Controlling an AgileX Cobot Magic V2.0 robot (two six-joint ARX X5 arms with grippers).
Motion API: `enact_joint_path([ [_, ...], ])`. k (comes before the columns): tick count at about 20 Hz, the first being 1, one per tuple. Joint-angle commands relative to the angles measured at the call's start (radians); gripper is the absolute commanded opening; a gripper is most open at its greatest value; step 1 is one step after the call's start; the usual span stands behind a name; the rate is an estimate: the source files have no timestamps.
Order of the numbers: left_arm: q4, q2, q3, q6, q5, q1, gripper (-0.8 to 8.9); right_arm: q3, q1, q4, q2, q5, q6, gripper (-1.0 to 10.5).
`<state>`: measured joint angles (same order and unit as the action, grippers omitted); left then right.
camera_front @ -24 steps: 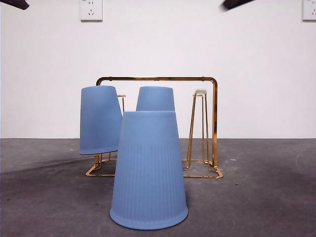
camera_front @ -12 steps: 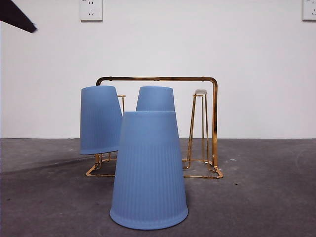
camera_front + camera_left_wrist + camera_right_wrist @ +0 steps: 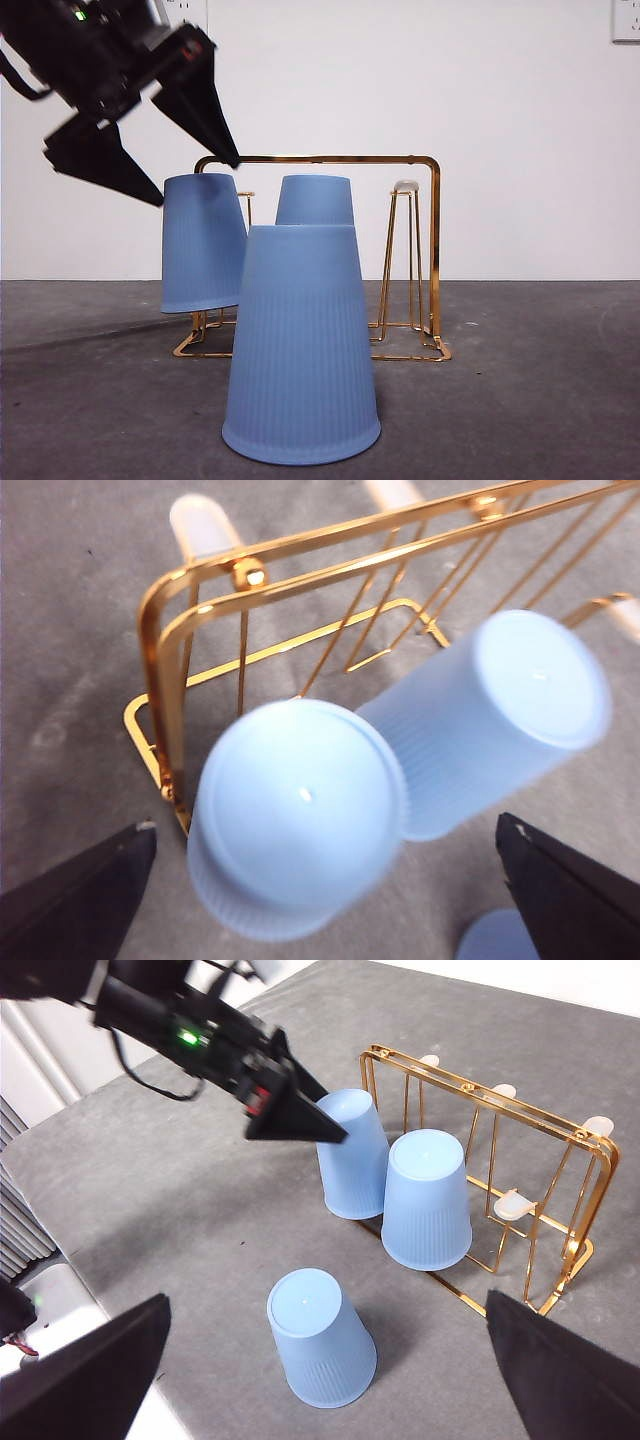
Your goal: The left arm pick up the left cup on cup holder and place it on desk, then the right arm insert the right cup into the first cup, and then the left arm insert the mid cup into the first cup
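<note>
In the front view one cup (image 3: 301, 345) stands upside down on the worktop (image 3: 520, 400) at lower centre, before the cup holder (image 3: 420, 260). Behind it, a second cup (image 3: 314, 200) sits on the holder at mid-frame, and a third cup (image 3: 202, 243) hangs tilted on the holder's left end. My left hand (image 3: 200, 180) is at upper left, spread wide, just above that third cup. The holder's right pegs (image 3: 405, 187) stand behind and right of the front cup.
</note>
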<state>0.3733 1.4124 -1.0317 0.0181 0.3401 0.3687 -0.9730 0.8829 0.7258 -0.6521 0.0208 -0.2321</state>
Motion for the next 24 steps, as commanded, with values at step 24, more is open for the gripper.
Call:
enact_joint_path([
  [24, 0.132, -0.329, -0.032, 0.058, -0.007, 0.006, 2.8, -0.016, 0.009, -0.007, -0.006, -0.002, -0.027, 5.0],
])
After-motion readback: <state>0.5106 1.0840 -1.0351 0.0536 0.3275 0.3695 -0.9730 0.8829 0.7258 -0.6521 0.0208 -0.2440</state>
